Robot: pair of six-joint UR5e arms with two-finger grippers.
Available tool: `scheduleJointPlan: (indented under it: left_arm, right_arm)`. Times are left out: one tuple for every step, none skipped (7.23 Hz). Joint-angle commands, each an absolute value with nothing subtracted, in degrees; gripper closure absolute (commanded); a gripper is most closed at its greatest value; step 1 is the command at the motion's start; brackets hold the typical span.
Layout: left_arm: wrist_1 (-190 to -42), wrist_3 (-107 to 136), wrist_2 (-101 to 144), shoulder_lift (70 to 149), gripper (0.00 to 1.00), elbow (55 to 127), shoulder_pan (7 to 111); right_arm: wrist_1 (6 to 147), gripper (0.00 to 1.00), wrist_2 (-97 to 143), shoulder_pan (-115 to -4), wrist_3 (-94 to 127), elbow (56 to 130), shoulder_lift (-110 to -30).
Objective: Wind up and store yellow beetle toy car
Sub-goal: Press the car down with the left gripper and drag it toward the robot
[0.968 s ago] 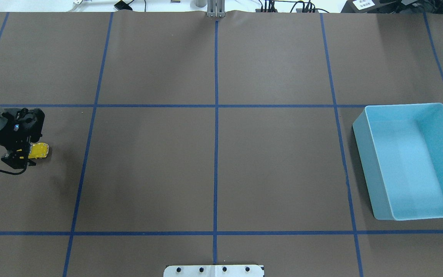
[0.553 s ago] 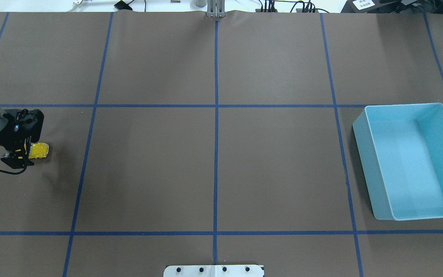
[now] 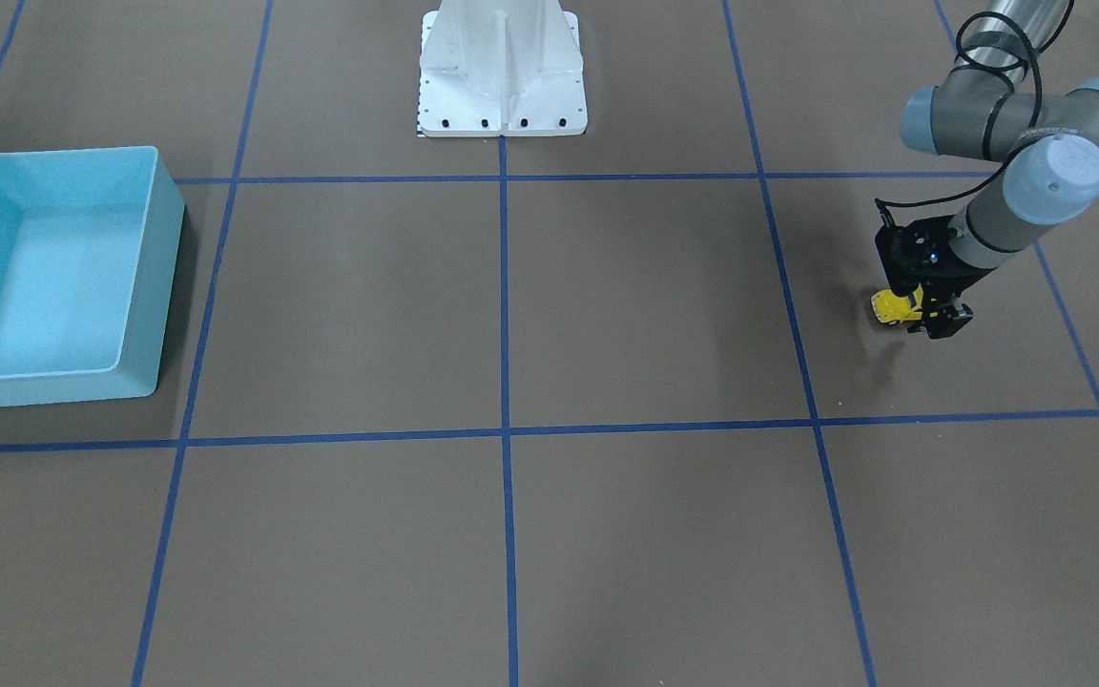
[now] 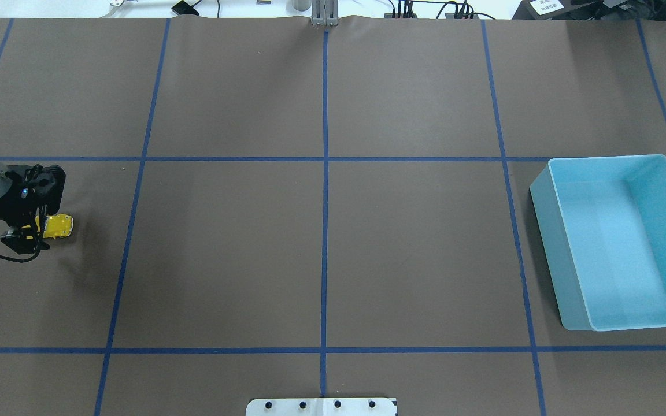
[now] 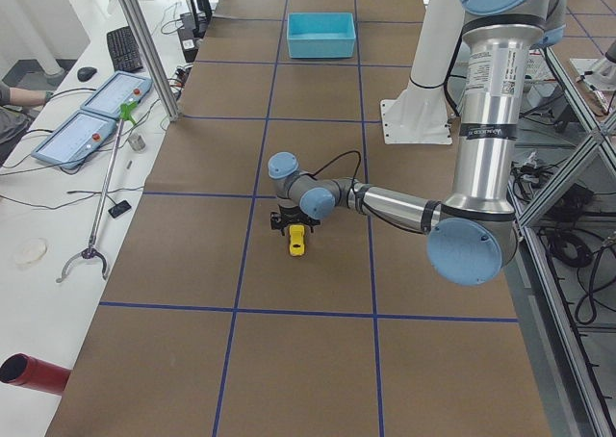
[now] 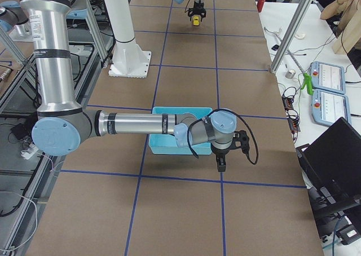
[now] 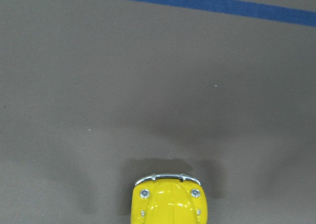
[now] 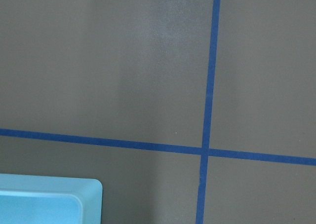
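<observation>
A tiny, rounded yellow beetle toy car [image 4: 59, 226] with a silver bumper was seen on the brown table [image 4: 414, 254], which was marked with blue tape lines [image 4: 325, 231], at the far left end in the overhead view. Its rear was beneath the open jaws of the left gripper [image 4: 26, 228], and its nose was left protruding toward the table's middle. A light blue plastic bin [image 4: 546, 231] was placed well apart, at the opposite end. The right gripper [image 6: 220, 166] was held just beside that bin; whether its jaws were spread could not be told.
</observation>
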State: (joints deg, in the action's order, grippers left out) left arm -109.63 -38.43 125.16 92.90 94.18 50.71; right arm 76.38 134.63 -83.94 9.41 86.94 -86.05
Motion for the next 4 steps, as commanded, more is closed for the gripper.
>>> scheduleJointPlan:
  left_arm:
    - [-109.7, -38.5, 125.2, 92.9, 0.35, 94.0, 50.7]
    - [-109.7, -38.5, 125.2, 92.9, 0.59, 93.9, 50.7]
    - [-109.7, -38.5, 125.2, 92.9, 0.82, 94.0, 50.8]
    - [-109.7, -38.5, 125.3, 92.9, 1.0, 94.0, 50.8]
  right_arm:
    - [76.6, 0.0, 134.6, -82.7, 9.4, 86.9, -85.8]
    - [76.6, 0.0, 134.6, -82.7, 9.4, 86.9, -85.9]
    - [76.6, 0.0, 134.7, -82.6, 9.4, 86.9, -86.0]
    - [76.6, 0.0, 134.4, -82.4, 9.1, 87.0, -85.8]
